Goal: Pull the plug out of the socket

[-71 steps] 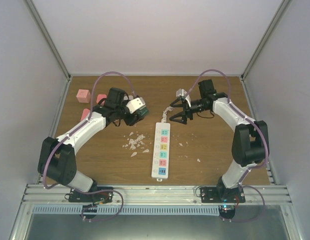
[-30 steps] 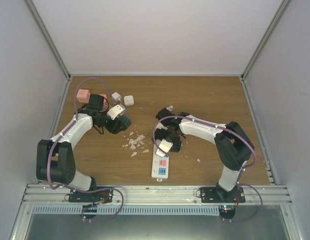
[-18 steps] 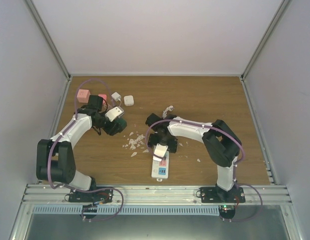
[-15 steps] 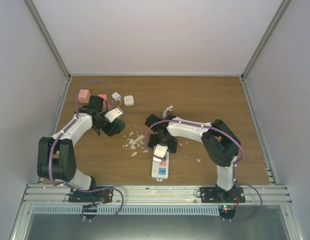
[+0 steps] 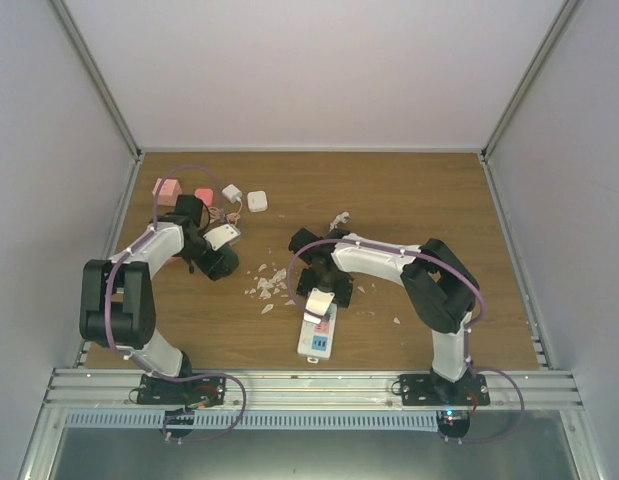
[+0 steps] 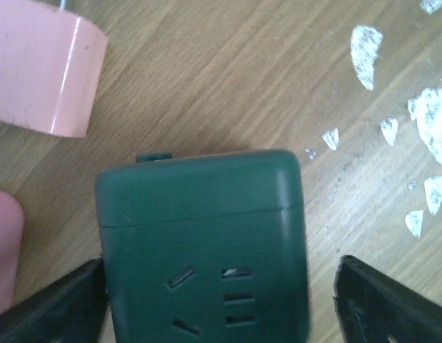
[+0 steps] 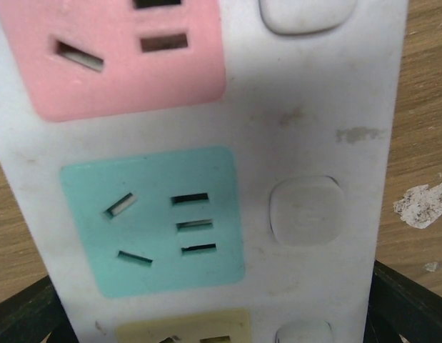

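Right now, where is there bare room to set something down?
Bare wood: the far right corner of the table, behind the right arm, and the near patch between the left arm base and the power strip. Crowded: far left, with pink blocks and white plugs; scraps mid-table.

Item 1: left arm (image 5: 157,246), long link reaching away from its base, wrist doubled back toward the right. Its left end effector (image 6: 228,307) points down, low, fingers parted.
Item 2: right arm (image 5: 381,258), bowed leftward to the centre. Its right end effector (image 7: 217,314) points down, low, fingers wide; grip undetermined.
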{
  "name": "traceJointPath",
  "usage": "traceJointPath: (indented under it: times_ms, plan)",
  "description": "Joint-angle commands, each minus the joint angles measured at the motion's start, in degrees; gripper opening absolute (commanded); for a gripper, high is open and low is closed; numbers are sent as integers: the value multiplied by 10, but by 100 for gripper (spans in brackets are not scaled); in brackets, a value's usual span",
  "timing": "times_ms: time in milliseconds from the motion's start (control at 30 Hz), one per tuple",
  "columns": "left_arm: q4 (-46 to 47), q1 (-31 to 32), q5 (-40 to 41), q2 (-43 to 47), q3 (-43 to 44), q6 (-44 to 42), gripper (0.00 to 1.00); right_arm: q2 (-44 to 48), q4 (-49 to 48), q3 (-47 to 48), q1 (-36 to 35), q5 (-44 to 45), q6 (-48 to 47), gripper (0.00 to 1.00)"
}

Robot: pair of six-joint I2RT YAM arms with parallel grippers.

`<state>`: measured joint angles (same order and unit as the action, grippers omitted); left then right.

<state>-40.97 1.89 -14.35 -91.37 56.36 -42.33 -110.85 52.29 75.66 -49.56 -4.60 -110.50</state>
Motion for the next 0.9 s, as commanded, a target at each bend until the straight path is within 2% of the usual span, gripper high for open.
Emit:
traceJointPath:
  times_ms: [0, 67, 233, 367, 633, 867]
  plan:
    - [-19, -8, -26, 8, 26, -14, 95, -15, 27, 16, -7, -7, 32, 70]
    - [-25, -8, -34, 24, 34, -14, 99, -20, 33, 20, -6, -11, 57, 67]
    - [-30, -8, -23, 65, 58, -18, 99, -44, 61, 45, 3, -41, 166, 61]
    - [-26, -8, -27, 86, 68, -16, 99, -60, 70, 66, 27, -65, 244, 60]
    - [-27, -8, -46, 90, 89, -7, 99, -73, 63, 56, 105, -71, 335, 59]
    - [-35, -7, -75, 83, 111, 3, 99, -106, 47, 95, 206, -79, 405, 59]
